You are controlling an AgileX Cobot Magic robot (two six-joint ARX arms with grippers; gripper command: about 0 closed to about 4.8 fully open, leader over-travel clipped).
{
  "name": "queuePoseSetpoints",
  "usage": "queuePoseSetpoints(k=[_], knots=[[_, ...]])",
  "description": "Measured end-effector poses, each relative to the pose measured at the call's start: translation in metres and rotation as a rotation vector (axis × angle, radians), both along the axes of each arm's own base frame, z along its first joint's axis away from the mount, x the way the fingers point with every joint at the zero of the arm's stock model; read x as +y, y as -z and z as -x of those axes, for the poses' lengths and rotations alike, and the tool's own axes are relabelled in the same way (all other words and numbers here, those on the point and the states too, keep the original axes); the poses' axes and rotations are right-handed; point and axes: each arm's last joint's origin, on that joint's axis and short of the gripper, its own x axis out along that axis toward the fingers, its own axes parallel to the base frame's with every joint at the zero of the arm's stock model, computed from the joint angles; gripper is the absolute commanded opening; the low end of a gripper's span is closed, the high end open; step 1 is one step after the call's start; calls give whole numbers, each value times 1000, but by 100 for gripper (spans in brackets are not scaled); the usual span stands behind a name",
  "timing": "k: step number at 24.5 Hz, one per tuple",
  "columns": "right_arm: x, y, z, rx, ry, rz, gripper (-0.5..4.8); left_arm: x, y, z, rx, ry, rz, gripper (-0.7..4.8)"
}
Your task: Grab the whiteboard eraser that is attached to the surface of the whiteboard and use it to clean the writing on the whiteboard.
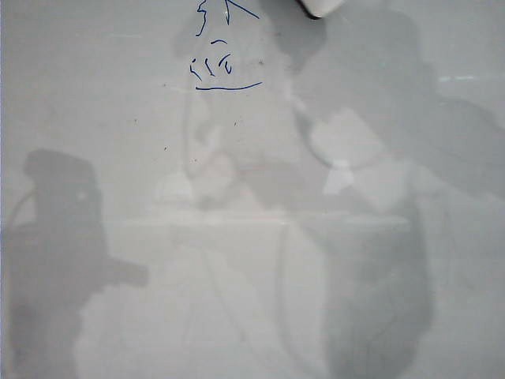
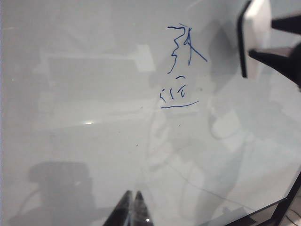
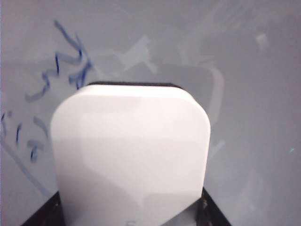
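Observation:
The whiteboard [image 1: 118, 158] fills every view. Dark-blue writing [image 1: 225, 67] sits near its top middle, squiggles over one underline stroke, and shows again as writing [image 2: 181, 70] and blurred writing [image 3: 61, 70]. My right gripper [image 3: 129, 214] is shut on the white whiteboard eraser [image 3: 131, 155], with a black finger on each side. The eraser [image 2: 256, 35] has its black felt edge towards the board, just right of the writing. Only a corner of the eraser [image 1: 319, 8] shows at the exterior view's top edge. My left gripper [image 2: 133, 207] is shut and empty, low over the board, far from the writing.
Grey shadows of both arms lie across the board [image 1: 63, 237]. The board's corner and a dark frame [image 2: 282, 207] show in the left wrist view. Tiny dark specks dot the surface.

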Motion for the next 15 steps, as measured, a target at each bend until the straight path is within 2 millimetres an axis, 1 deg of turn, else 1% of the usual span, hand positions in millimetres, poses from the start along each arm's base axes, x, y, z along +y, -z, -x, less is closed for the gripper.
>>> queuePoseSetpoints(k=[1,2,5,7,10,13,15], knots=[[10,-3,-3,-8,2,23,198,0,0,0,0,-1,0,-5],[27,-6,-9,-18,-12,66,198,0,0,0,0,-4,0,-5],[55,-8,-19,-28,-19,132,198,1,0,0,0,-23,1,-5],[73,-5,-28,-39,-10,211,198,1,0,0,1,-29,1,-5],[81,-6,-34,-45,0,257,198,1,0,0,1,-29,1,-5],[80,-9,-36,-50,12,257,198,1,0,0,1,-29,1,-5],[80,-7,-38,-45,11,265,198,1,0,0,1,-29,1,-5]])
